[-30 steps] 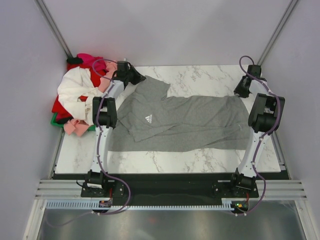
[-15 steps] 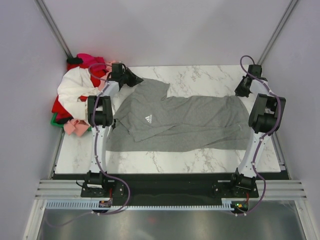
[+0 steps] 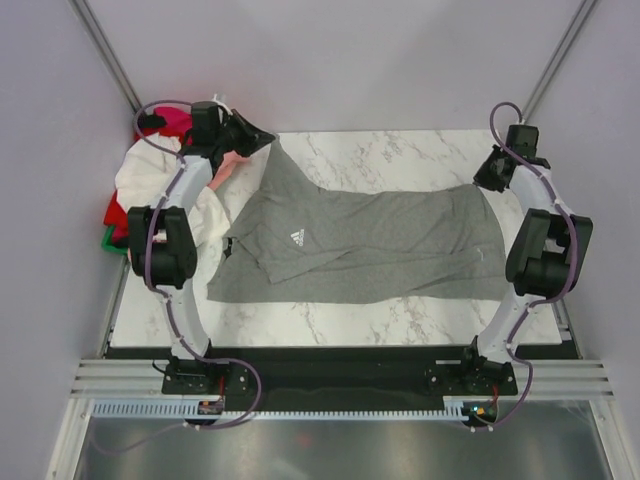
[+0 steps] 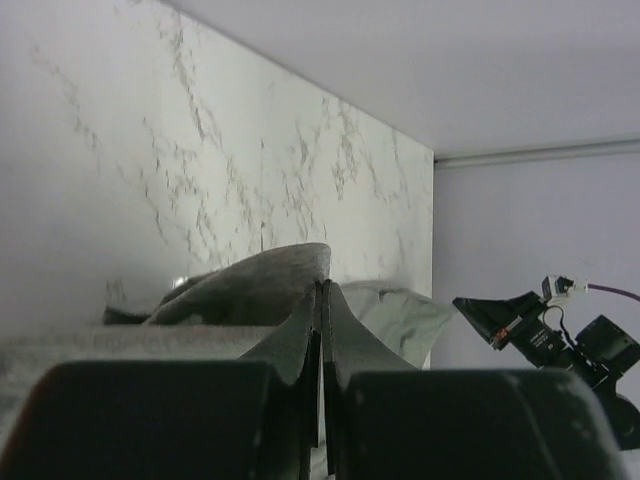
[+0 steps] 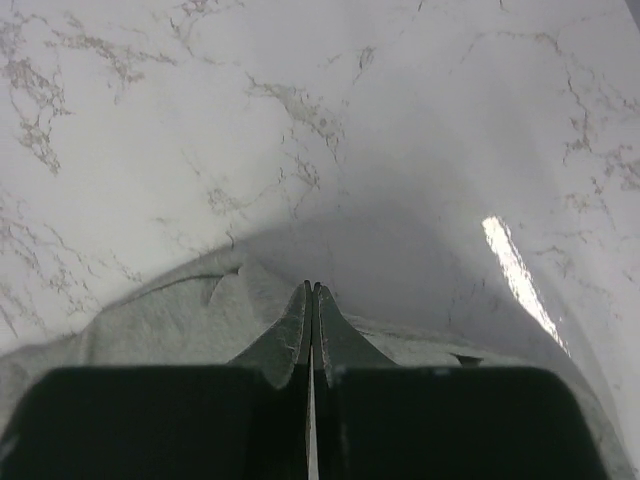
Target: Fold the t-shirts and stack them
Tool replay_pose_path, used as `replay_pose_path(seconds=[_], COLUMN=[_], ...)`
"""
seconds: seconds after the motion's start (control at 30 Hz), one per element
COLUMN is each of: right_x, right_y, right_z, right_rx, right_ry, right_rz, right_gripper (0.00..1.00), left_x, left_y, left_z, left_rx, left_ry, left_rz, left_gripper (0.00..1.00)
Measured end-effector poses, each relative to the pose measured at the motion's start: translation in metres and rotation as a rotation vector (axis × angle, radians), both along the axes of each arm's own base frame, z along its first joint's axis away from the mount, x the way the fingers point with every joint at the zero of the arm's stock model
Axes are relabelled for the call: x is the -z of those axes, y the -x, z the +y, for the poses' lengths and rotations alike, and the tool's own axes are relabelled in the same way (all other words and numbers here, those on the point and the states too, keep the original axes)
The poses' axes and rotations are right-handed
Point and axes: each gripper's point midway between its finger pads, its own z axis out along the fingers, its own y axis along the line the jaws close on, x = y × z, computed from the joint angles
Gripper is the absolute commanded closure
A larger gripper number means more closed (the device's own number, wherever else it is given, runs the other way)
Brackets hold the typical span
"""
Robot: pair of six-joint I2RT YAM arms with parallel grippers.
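Pinching grey t-shirt far corners; marble table open beyond.

Your left gripper has drawn back toward 11 o'clock. It has pulled its pinched corner of the grey t-shirt into a taut peak. That arm's elbow has swung out toward 9 o'clock, over the pile of other shirts. Your right gripper, open a second ago, has closed on the shirt's edge at 2 o'clock, and its elbow has dropped toward 4 o'clock. The shirt's near-left corner has slid slightly toward 9 o'clock.
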Motion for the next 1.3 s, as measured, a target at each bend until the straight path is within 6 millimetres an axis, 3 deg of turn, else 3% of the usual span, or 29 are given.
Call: replay_pose_path(seconds=[0.13, 0.37, 0.5, 0.6, 0.73, 0.9, 1.07, 1.23, 1.27, 1.3], right_x=[-0.007, -0.014, -0.015, -0.011, -0.007, -0.006, 0.004, 0.017, 0.021, 0.024], right_y=[0.027, 0.076, 0.096, 0.111, 0.116, 0.116, 0.124, 0.135, 0.139, 0.144], right_z=[0.005, -0.009, -0.009, -0.020, -0.030, -0.029, -0.040, -0.039, -0.037, -0.033], right_rx=[-0.007, 0.060, 0.086, 0.140, 0.187, 0.197, 0.253, 0.290, 0.296, 0.303], right_ry=[-0.052, -0.112, -0.156, -0.196, -0.224, -0.268, -0.319, -0.356, -0.361, -0.370], right_rz=[-0.025, -0.068, -0.105, -0.121, -0.134, -0.155, -0.167, -0.151, -0.147, -0.140], right_gripper=[1.00, 1.00, 1.00, 1.00, 1.00, 1.00, 1.00, 1.00, 1.00, 0.80], left_x=[0.001, 0.009, -0.001, -0.006, -0.009, 0.011, 0.051, 0.061, 0.060, 0.059], left_y=[0.051, 0.136, 0.183, 0.215, 0.254, 0.274, 0.287, 0.302, 0.305, 0.308], left_z=[0.010, 0.028, 0.040, 0.054, 0.078, 0.097, 0.107, 0.115, 0.117, 0.120], left_rx=[-0.009, -0.020, -0.060, -0.126, -0.246, -0.331, -0.356, -0.399, -0.415, -0.435], left_ry=[-0.026, -0.102, -0.168, -0.223, -0.292, -0.345, -0.383, -0.402, -0.401, -0.400], left_rz=[0.028, 0.045, -0.017, -0.063, -0.111, -0.079, 0.030, 0.061, 0.060, 0.059], left_gripper=[0.98, 0.98, 0.98, 0.98, 0.98, 0.98, 0.98, 0.98, 0.89, 0.75])
